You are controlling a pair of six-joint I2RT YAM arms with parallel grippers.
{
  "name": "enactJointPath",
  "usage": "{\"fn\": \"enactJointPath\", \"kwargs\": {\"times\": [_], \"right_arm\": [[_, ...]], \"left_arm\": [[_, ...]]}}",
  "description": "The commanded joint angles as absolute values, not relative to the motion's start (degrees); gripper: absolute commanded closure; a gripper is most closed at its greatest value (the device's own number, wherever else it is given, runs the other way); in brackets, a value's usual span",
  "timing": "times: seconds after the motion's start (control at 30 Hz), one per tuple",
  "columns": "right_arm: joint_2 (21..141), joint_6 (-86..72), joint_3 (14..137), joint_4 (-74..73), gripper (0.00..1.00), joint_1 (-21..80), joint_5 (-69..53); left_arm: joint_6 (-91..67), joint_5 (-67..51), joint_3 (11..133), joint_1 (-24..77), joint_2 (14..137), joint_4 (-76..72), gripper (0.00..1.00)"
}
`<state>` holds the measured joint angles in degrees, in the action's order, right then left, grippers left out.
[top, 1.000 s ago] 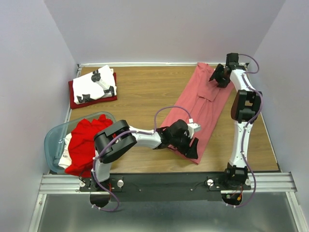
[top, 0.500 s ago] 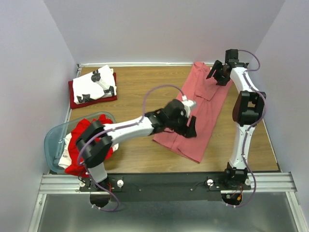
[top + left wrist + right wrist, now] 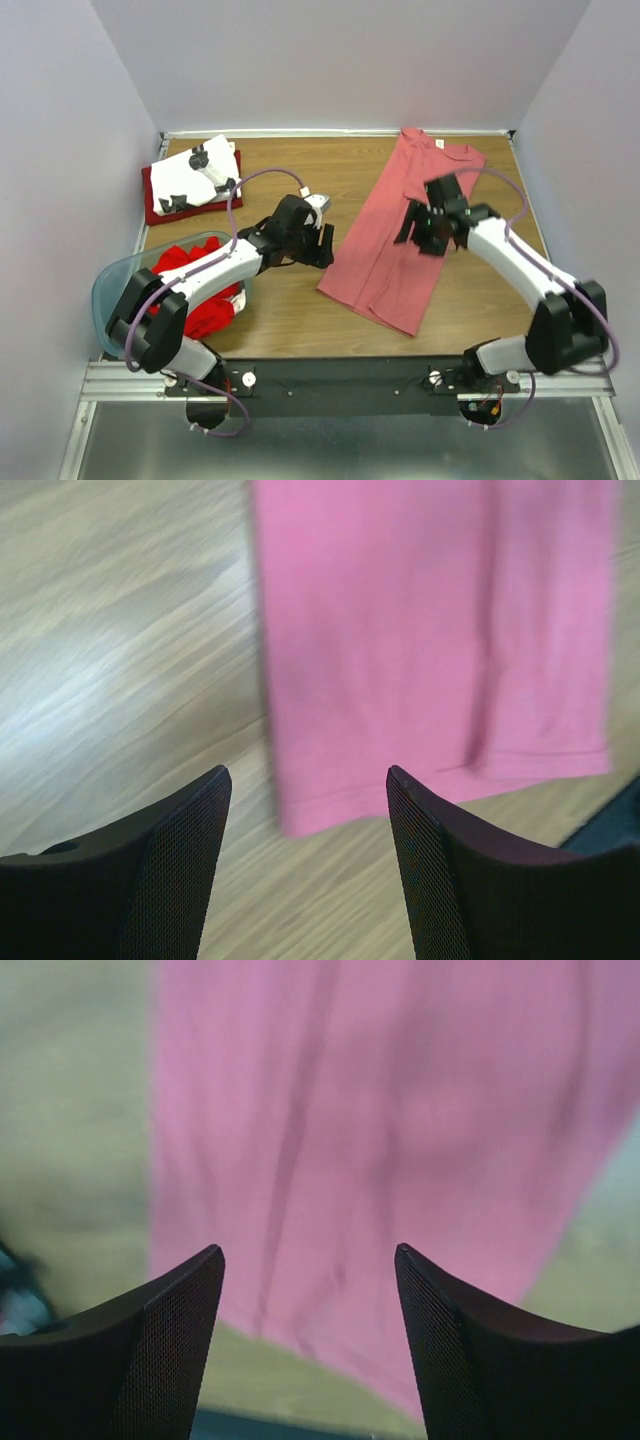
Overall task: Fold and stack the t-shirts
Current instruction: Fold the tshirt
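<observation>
**Overhead view.** The salmon-pink t-shirt (image 3: 378,262) lies on the wooden tabletop (image 3: 340,160), right of centre. It is folded lengthwise into a long narrow strip set on a slant, with the collar (image 3: 445,150) toward the far right corner and the hem toward the near edge. A small pale tag (image 3: 437,144) shows at the collar; any writing on it is too small to read.

The right pincer (image 3: 415,228) hovers over the middle of the strip, its fingers spread and holding nothing. The left pincer (image 3: 322,246) hangs over bare wood just beside the strip's left edge, likewise spread and empty.

In the far left corner a folded white t-shirt (image 3: 195,170) rests on a folded dark red t-shirt (image 3: 152,206). The black prints on the white one cannot be read as letters.

At the near left a translucent pale-blue tub (image 3: 108,285) holds a crumpled bright red t-shirt (image 3: 208,312), and the left arm reaches across the tub.

**Left wrist view.** Two black mesh-textured fingers (image 3: 170,880) stand apart with nothing between them. Beyond them are the strip's long edge and one square corner, with wood grain to the left.

**Right wrist view.** The fingers (image 3: 160,1360) are parted above pink cloth marked by lengthwise creases. The picture is blurred, and no label can be made out.
</observation>
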<state>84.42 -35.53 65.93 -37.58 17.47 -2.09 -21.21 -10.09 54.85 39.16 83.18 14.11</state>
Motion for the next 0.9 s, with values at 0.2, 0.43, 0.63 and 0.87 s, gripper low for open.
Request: {"fn": "enactJointPath", "kwargs": {"times": [0.2,0.43,0.63,0.87], "right_arm": [[58.64,-68.27,41.50,-49.57,0.28,34.09,7.29],[59.94,-82.87,39.55,-54.93,0.30,47.01,11.33],[55.73,-90.43,35.78,-57.47,0.31,48.87,12.74],[54.49,-93.69,32.61,-57.22,0.31,49.13,13.36]], "left_arm": [[-18.98,-7.73,46.15,36.65,81.74,14.33,0.29],[-17.85,-9.32,45.17,36.65,82.79,11.78,0.30],[-16.88,-11.95,45.70,36.65,82.18,9.67,0.30],[-14.50,-14.06,45.35,36.65,83.67,8.26,0.30]]}}
